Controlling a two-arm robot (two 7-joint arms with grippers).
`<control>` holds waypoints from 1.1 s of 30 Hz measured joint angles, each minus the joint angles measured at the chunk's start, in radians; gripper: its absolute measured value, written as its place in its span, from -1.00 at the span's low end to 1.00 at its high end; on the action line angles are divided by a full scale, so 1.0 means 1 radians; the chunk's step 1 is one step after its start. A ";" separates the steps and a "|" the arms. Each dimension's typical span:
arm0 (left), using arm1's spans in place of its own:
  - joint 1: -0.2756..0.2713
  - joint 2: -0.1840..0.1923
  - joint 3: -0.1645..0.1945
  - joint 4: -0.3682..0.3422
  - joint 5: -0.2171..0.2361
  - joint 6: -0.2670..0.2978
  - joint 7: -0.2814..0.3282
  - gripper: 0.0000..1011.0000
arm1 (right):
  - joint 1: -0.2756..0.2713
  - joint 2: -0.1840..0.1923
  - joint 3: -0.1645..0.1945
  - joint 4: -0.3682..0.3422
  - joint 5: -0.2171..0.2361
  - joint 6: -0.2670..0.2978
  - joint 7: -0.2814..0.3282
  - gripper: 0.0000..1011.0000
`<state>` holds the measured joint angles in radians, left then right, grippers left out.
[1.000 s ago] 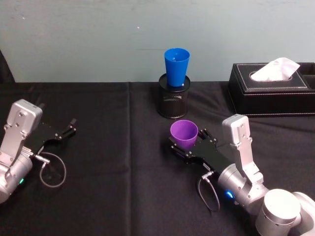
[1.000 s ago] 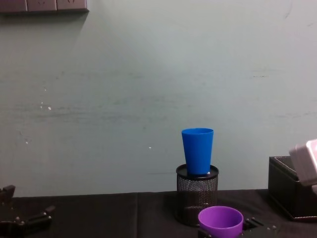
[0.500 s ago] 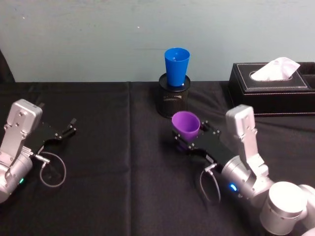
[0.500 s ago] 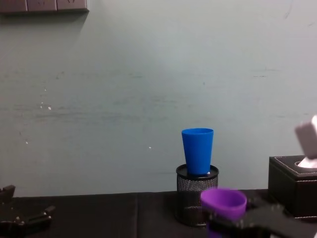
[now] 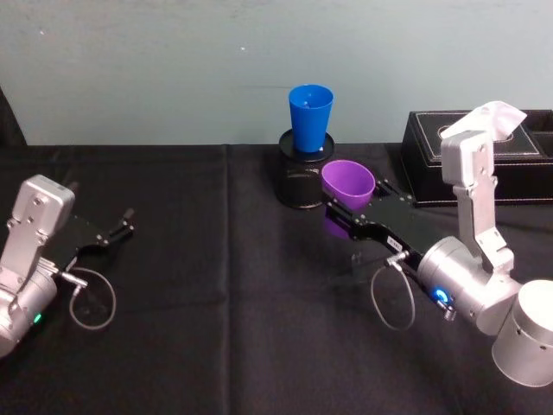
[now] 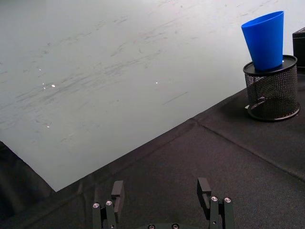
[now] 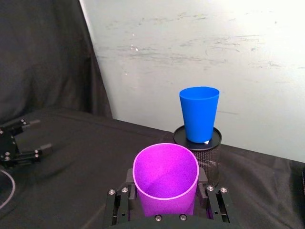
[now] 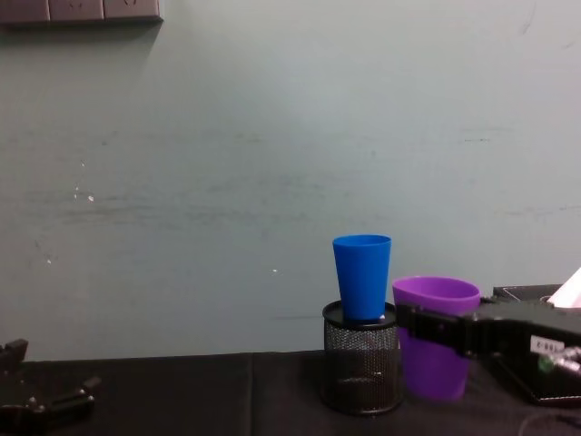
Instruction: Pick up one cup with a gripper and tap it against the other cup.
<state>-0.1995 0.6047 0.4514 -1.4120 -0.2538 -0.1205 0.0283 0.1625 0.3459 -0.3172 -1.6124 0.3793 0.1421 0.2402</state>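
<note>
The purple cup (image 5: 348, 181) hangs above the table, upright, with my right gripper (image 5: 356, 201) shut on its sides. In the right wrist view the purple cup (image 7: 166, 174) sits between the black fingers (image 7: 119, 204). The blue cup (image 5: 310, 117) stands upright on top of the black mesh pen holder (image 5: 304, 177) at the back centre. From the chest, the purple cup (image 8: 436, 336) is just right of the blue cup (image 8: 362, 276), rim slightly lower, a small gap between them. My left gripper (image 5: 117, 231) rests open at the left, seen open from its wrist (image 6: 162, 191).
A black tissue box (image 5: 484, 156) with a white tissue stands at the back right, close behind my right arm. Black cloth covers the table, and a pale wall rises right behind the pen holder (image 8: 361, 359).
My right gripper has lifted the purple cup off the table and carried it up and toward the back, close beside the blue cup. The left arm has stayed still.
</note>
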 joint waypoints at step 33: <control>0.000 0.000 0.000 0.000 0.000 0.000 0.000 0.98 | 0.000 -0.002 0.006 -0.005 0.009 0.011 0.009 0.44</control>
<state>-0.1995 0.6047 0.4514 -1.4120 -0.2539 -0.1206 0.0283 0.1627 0.3442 -0.3113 -1.6171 0.3884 0.1534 0.2495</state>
